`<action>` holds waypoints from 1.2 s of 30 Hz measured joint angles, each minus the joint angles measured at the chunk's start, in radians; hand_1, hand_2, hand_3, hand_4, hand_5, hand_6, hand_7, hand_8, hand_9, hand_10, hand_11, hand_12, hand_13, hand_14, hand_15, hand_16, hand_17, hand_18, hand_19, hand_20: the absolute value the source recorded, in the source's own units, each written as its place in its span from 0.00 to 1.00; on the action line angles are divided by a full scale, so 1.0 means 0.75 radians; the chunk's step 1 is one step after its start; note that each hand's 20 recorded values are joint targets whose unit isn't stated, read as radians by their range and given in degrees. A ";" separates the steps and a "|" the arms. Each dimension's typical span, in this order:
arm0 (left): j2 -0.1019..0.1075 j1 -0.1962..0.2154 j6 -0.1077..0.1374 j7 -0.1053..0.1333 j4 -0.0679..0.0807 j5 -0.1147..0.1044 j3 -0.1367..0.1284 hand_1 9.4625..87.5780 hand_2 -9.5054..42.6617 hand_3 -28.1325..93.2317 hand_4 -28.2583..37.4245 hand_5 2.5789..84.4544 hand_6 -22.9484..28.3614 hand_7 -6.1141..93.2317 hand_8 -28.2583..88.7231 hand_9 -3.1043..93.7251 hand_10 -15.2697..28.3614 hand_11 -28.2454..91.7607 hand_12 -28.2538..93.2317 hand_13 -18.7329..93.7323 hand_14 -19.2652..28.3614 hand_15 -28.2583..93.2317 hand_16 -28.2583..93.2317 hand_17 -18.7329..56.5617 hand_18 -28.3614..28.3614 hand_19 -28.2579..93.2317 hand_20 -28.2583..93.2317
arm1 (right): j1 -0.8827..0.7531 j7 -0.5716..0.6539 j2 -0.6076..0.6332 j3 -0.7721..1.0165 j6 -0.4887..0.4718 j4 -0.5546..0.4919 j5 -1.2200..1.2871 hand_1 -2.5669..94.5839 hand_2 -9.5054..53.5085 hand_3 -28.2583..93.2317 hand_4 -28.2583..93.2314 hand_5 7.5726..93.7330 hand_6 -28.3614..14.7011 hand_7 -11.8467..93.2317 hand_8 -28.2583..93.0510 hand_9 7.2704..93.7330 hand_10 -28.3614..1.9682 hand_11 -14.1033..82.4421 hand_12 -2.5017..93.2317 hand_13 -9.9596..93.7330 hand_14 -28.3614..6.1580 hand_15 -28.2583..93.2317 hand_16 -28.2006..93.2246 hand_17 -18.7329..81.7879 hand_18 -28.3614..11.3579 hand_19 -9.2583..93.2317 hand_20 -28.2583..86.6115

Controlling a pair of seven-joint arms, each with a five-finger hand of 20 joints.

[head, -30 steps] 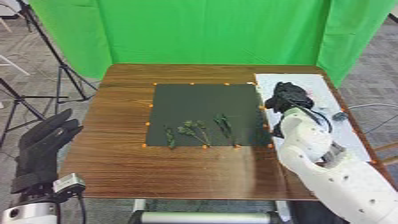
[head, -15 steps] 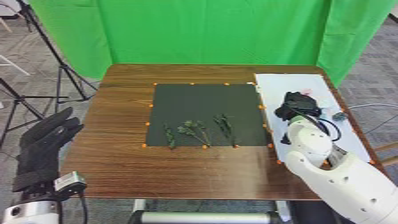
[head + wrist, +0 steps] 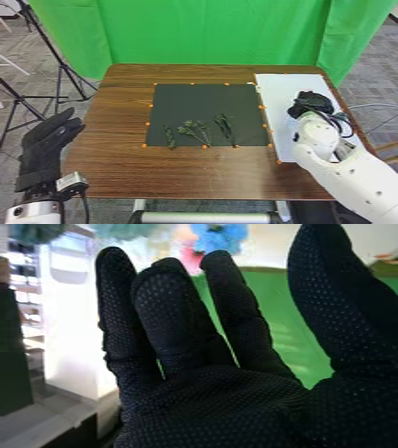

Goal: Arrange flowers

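Note:
In the head view my right hand (image 3: 313, 102) is over the white board (image 3: 280, 85) on the table's right side, covering part of it. The right wrist view has the same hand (image 3: 213, 399) with straight fingers, thumb apart, holding nothing. Beyond its fingertips are a blue flower (image 3: 222, 238), a pink flower (image 3: 191, 258) and a teal flower (image 3: 124, 230). Three green sprigs lie along the near part of the dark mat: a left sprig (image 3: 170, 137), a middle sprig (image 3: 190, 131) and a right sprig (image 3: 224, 125). My left hand (image 3: 43, 145) stays off the table's left edge, its fingers straight.
The brown table (image 3: 115, 115) surrounds the dark mat (image 3: 204, 100), which has small orange markers along its edges. A green curtain (image 3: 213, 35) hangs behind the table. Black tripod legs (image 3: 60, 80) stand on the floor at the left.
My right hand has moved to the right across the white board and somewhat toward me, and now covers the spot where pink showed. The left hand has barely moved; the sprigs lie as before.

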 measured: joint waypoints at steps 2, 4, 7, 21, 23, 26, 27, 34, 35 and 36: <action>0.002 -0.001 0.000 0.006 0.000 -0.002 0.001 0.22 0.27 0.92 0.18 0.47 0.64 0.24 0.15 0.42 0.81 0.55 0.30 0.39 0.98 0.75 0.10 0.13 0.88 0.71 0.25 | 0.001 0.000 -0.003 0.012 -0.005 0.011 0.017 0.42 0.01 0.90 0.04 0.52 0.38 0.27 0.16 0.49 0.14 0.34 0.19 0.72 0.43 0.90 0.34 0.55 0.18 0.97 0.07; 0.003 0.000 0.000 0.009 0.000 -0.002 0.001 0.22 0.27 0.92 0.18 0.47 0.64 0.24 0.15 0.42 0.81 0.55 0.30 0.39 0.97 0.75 0.10 0.13 0.88 0.71 0.25 | 0.003 0.002 -0.003 0.015 -0.006 0.019 0.026 0.42 0.01 0.90 0.04 0.52 0.38 0.27 0.16 0.49 0.14 0.34 0.19 0.73 0.44 0.90 0.34 0.55 0.18 0.97 0.07; 0.005 0.000 0.000 0.013 0.001 -0.005 0.001 0.22 0.27 0.92 0.18 0.47 0.64 0.24 0.15 0.42 0.81 0.55 0.30 0.39 0.97 0.75 0.10 0.13 0.88 0.71 0.25 | 0.002 0.005 -0.007 0.025 -0.012 0.025 0.040 0.42 0.01 0.90 0.04 0.52 0.39 0.27 0.16 0.51 0.16 0.34 0.19 0.73 0.45 0.90 0.34 0.55 0.19 0.97 0.07; 0.013 -0.007 0.000 0.013 0.005 -0.007 0.009 0.22 0.27 0.92 0.18 0.47 0.64 0.24 0.15 0.42 0.81 0.55 0.30 0.39 0.97 0.75 0.10 0.13 0.88 0.71 0.25 | -0.010 0.010 -0.047 0.011 -0.032 0.042 0.051 0.46 0.01 0.89 0.04 0.58 0.45 0.30 0.15 0.61 0.27 0.38 0.19 0.78 0.50 0.90 0.35 0.57 0.23 0.98 0.06; 0.014 -0.009 0.000 0.013 0.006 -0.008 0.009 0.22 0.27 0.92 0.17 0.47 0.64 0.24 0.15 0.42 0.81 0.55 0.30 0.39 0.97 0.75 0.10 0.13 0.88 0.71 0.25 | -0.008 0.013 -0.053 0.002 -0.032 0.046 0.050 0.49 0.02 0.90 0.03 0.62 0.49 0.31 0.14 0.68 0.36 0.40 0.19 0.80 0.55 0.89 0.36 0.58 0.25 0.98 0.06; 0.014 -0.009 0.000 0.013 0.006 -0.009 0.009 0.22 0.27 0.92 0.18 0.47 0.64 0.24 0.15 0.42 0.81 0.55 0.30 0.39 0.97 0.75 0.10 0.13 0.88 0.71 0.25 | 0.002 0.022 -0.055 -0.012 -0.023 0.050 0.038 0.55 0.00 0.87 0.00 0.66 0.52 0.33 0.22 0.77 0.50 0.35 0.27 0.83 0.59 0.88 0.37 0.59 0.27 0.98 0.05; 0.014 -0.009 0.000 0.013 0.006 -0.009 0.009 0.22 0.27 0.92 0.18 0.47 0.64 0.24 0.15 0.42 0.81 0.55 0.30 0.39 0.97 0.75 0.10 0.13 0.88 0.71 0.25 | 0.007 0.026 -0.054 -0.020 -0.016 0.054 0.032 0.57 0.00 0.86 0.00 0.68 0.52 0.34 0.25 0.81 0.56 0.31 0.31 0.84 0.61 0.88 0.38 0.60 0.28 0.99 0.05; 0.014 -0.013 -0.001 0.011 0.007 -0.008 0.009 0.22 0.27 0.92 0.17 0.47 0.64 0.24 0.15 0.42 0.81 0.55 0.30 0.39 0.97 0.75 0.10 0.13 0.88 0.71 0.25 | 0.044 0.054 -0.040 -0.097 0.090 0.091 -0.011 0.62 0.00 0.83 0.00 0.81 0.62 0.37 0.28 0.96 0.70 0.28 0.38 0.91 0.68 0.85 0.39 0.63 0.31 1.00 0.05; 0.014 -0.013 -0.001 0.011 0.007 -0.008 0.009 0.22 0.27 0.92 0.18 0.47 0.64 0.24 0.15 0.41 0.81 0.55 0.30 0.39 0.97 0.75 0.10 0.13 0.88 0.71 0.25 | 0.047 0.055 -0.039 -0.104 0.100 0.095 -0.016 0.62 0.00 0.84 0.00 0.81 0.62 0.36 0.28 0.97 0.70 0.28 0.38 0.91 0.69 0.85 0.39 0.63 0.31 1.00 0.05; 0.014 -0.014 -0.001 0.011 0.007 -0.008 0.009 0.22 0.27 0.92 0.18 0.47 0.64 0.24 0.15 0.41 0.81 0.55 0.30 0.39 0.97 0.75 0.10 0.13 0.88 0.71 0.25 | 0.049 0.056 -0.037 -0.111 0.109 0.098 -0.021 0.62 0.00 0.84 0.00 0.82 0.62 0.36 0.28 0.97 0.71 0.29 0.38 0.92 0.70 0.85 0.39 0.63 0.31 1.00 0.05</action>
